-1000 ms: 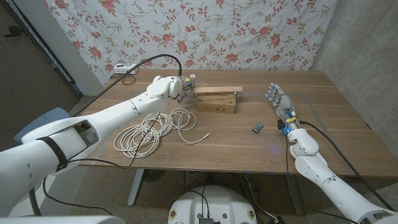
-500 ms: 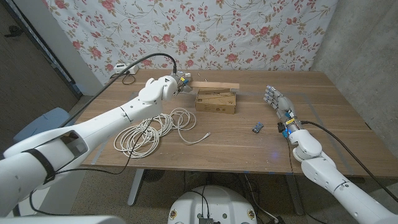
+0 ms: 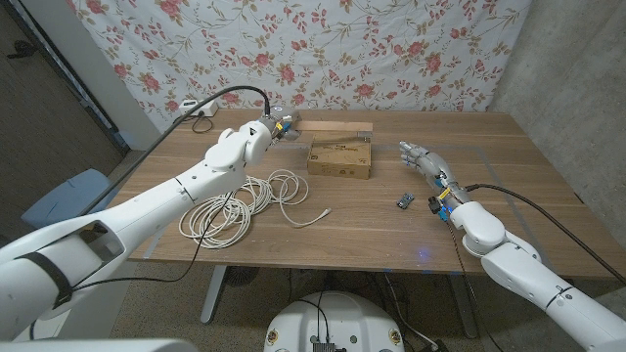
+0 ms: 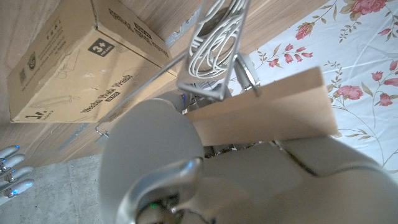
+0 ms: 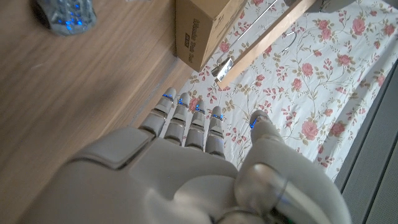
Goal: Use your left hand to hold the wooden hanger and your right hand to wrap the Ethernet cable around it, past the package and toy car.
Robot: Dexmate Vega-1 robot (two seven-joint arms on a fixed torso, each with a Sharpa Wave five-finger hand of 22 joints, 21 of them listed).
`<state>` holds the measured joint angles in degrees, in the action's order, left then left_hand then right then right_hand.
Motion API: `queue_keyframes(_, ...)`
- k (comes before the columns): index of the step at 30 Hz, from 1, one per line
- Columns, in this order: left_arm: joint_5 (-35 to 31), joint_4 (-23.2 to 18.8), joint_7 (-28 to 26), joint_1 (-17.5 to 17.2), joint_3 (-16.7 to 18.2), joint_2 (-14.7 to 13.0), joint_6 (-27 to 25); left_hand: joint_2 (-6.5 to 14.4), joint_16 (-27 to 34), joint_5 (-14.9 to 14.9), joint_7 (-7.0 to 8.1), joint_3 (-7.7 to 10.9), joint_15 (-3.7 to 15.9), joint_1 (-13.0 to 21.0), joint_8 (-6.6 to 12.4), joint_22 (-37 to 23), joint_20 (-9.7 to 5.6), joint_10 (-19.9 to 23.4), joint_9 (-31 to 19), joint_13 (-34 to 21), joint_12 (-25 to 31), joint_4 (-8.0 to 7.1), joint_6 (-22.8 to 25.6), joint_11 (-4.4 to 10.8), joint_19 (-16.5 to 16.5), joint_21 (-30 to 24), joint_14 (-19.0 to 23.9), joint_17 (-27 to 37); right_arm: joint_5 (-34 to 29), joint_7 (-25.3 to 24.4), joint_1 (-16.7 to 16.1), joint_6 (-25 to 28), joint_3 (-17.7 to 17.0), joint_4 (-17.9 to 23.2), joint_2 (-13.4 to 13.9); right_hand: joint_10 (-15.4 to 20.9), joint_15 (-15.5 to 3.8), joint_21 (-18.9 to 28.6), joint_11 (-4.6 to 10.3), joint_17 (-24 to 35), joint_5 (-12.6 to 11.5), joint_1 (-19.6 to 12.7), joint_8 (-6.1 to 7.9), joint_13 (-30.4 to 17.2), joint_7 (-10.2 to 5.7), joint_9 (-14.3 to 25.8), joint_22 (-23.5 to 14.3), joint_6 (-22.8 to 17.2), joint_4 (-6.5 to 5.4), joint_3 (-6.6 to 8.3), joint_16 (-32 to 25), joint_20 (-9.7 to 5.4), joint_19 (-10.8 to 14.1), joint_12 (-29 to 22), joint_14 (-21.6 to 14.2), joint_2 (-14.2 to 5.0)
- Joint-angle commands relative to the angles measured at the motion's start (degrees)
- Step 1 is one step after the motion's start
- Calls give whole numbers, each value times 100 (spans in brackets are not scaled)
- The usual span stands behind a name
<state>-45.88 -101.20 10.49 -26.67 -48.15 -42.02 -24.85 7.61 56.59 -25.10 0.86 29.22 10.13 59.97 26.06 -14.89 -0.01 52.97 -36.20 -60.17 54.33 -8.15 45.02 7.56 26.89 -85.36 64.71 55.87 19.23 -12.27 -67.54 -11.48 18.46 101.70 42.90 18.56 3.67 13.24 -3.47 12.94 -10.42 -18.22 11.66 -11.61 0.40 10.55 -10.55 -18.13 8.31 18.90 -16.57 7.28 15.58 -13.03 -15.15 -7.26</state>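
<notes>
Holding: your left hand (image 3: pixel 262 132) grips the wooden hanger (image 3: pixel 333 127) by its left end, lifted off the table (image 3: pixel 372 220) behind the package (image 3: pixel 340 158); in the left wrist view the wooden bar (image 4: pixel 261 112) runs out from under your hand with a metal clip (image 4: pixel 208 50) hanging by it, above the package (image 4: pixel 74 68)

Item, right hand (image 3: pixel 423 159): fingers straight and apart, holding nothing, hovering over the table right of the package; the right wrist view shows it (image 5: pixel 186 162) reaching toward the package (image 5: pixel 208 25) and the hanger (image 5: pixel 261 37) beyond

Item, Ethernet cable (image 3: pixel 235 203): loose white coil on the table's left front, free end (image 3: pixel 315 217) trailing toward the middle, untouched, well apart from your right hand

Progress, as judged: first part done, hanger held; the whole wrapping is left, as no cable is picked up and no turn lies on the bar

Obstacles:
- package, just in front of the hanger, between the bar and the cable
- toy car (image 3: pixel 406 200), small and dark, near your right hand, likely on its path across to the cable end

Other things: black cable (image 3: pixel 220 96) arching to a white power strip (image 3: pixel 198 110) at the back left corner; flowered cloth (image 3: pixel 323 49) behind
</notes>
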Motion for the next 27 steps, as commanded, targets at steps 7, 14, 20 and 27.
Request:
queue_keyframes(7,6,-39,-507,-277,384,-27,375,20,6,-81,16,3,-37,-48,112,44,-1,38,-164,-42,25,-42,17,-14,-36,-47,37,35,-801,46,-151,1465,187,1550,862,124,-58,93,-39,64,-21,-173,32,-30,23,11,-35,-76,72,41,-131,40,179,-45,-263,28)
queue_keyframes(14,-15,-23,-543,-258,416,22,412,17,-13,-123,35,0,-43,-55,171,79,2,45,-269,-38,7,-43,-6,8,-45,-62,24,33,-1039,227,-15,1905,346,1846,1060,170,-145,88,5,82,-29,-307,42,-34,32,14,-36,-115,125,85,-160,44,183,-48,-317,33)
queue_keyframes(20,-87,-14,-519,-225,402,61,395,14,-29,-161,35,3,-25,-58,219,111,4,44,-358,-45,-4,-44,-25,11,-50,-71,38,16,-1155,493,198,2240,527,1978,1175,275,-225,103,-17,100,-8,-473,68,-40,63,17,-37,-198,184,105,-205,73,244,-70,-414,124)
queue_keyframes(27,-139,20,-489,-182,378,113,390,13,-63,-197,37,5,-32,-67,266,135,7,49,-445,-69,-2,-50,-43,0,-62,-77,32,-25,-1353,716,445,2484,752,2089,1243,546,-299,154,-69,204,18,-596,120,-74,111,23,-45,-444,112,55,-389,39,415,-142,-727,210)
